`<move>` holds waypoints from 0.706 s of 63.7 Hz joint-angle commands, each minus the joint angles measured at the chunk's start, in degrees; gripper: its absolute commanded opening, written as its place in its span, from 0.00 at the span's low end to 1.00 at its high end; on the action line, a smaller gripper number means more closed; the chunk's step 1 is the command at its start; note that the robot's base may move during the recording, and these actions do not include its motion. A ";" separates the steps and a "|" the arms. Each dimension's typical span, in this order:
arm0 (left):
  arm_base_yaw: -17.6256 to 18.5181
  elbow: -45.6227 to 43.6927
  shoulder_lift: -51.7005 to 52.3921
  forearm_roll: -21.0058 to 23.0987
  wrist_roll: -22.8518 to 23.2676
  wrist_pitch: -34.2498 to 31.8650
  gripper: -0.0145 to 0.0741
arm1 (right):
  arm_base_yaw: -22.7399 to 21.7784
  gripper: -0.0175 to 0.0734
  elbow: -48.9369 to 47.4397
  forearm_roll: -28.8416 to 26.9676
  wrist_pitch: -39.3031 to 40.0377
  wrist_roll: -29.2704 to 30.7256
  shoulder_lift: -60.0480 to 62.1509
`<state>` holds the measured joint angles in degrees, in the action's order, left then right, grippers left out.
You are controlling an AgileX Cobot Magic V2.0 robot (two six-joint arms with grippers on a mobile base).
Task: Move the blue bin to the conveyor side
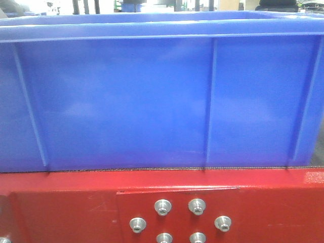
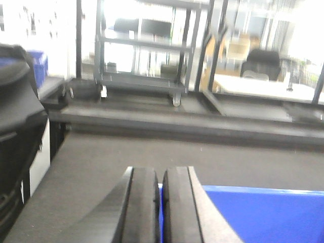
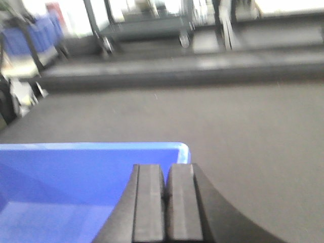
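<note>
The blue bin (image 1: pixel 152 101) fills the front view, standing on the dark grey belt just behind the conveyor's red frame (image 1: pixel 61 202) with its silver bolts (image 1: pixel 179 220). In the left wrist view my left gripper (image 2: pixel 160 174) is shut on the bin's left wall, a blue strip showing between the pads, and the blue bin (image 2: pixel 263 217) extends to the right. My right gripper (image 3: pixel 166 169) is shut over the right wall near the far corner of the blue bin (image 3: pixel 76 187). Grey belt (image 3: pixel 243 131) stretches beyond the bin.
Beyond the belt (image 2: pixel 126 152) stand a wheeled metal rack (image 2: pixel 142 55), a black chair (image 2: pixel 260 63) and a pale table (image 2: pixel 263 88). A black bulky object (image 2: pixel 15 126) sits at the left edge. More blue crates (image 3: pixel 35 33) stand far left.
</note>
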<state>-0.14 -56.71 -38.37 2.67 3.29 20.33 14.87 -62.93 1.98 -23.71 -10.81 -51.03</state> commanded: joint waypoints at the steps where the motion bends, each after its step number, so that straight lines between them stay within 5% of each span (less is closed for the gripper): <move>1: -0.17 5.99 4.12 -0.68 0.32 -3.88 0.18 | -0.34 0.10 7.37 0.35 9.20 0.43 4.98; 18: -0.17 24.39 13.25 -1.67 0.32 -17.23 0.18 | -0.34 0.10 25.25 5.48 19.45 0.43 14.93; 45: -0.17 39.38 32.51 -1.77 0.32 -8.79 0.18 | -0.34 0.14 45.38 5.48 22.98 0.43 32.98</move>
<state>-0.14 -18.43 -8.76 1.07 3.39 9.01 14.87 -19.84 6.78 -2.49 -10.65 -21.00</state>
